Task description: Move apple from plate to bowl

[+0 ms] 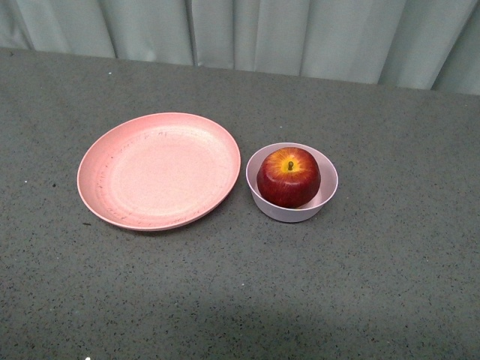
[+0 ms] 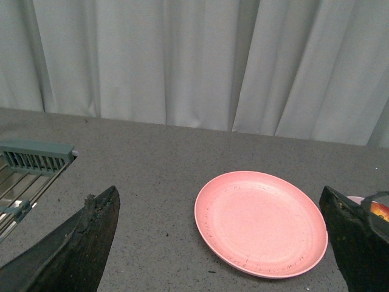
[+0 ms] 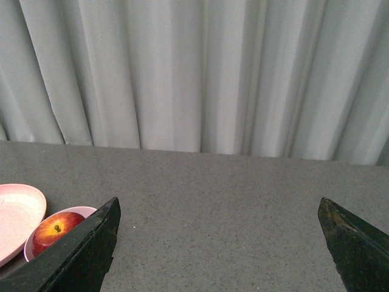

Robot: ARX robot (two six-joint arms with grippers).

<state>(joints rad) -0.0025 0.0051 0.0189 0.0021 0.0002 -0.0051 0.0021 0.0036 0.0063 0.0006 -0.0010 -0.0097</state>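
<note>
Item: apple (image 1: pixel 289 177), sitting stem-up in the bowl (image 1: pixel 328 182).
I log the plate (image 1: pixel 159 170) bare just beside it on the worktop (image 1: pixel 375 285); left gripper (image 2: pixel 222 243) and right gripper (image 3: pixel 219 243) both spread, holding nothing.

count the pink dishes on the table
2: the wide plate lies empty on the left, and the small bowl sits just right of it, holding the apple. None seem hidden.

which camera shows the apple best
The front view: the apple sits whole and unobstructed in the bowl, stem up. The right wrist view catches it partly behind a finger; the left wrist view shows only a sliver.
</note>
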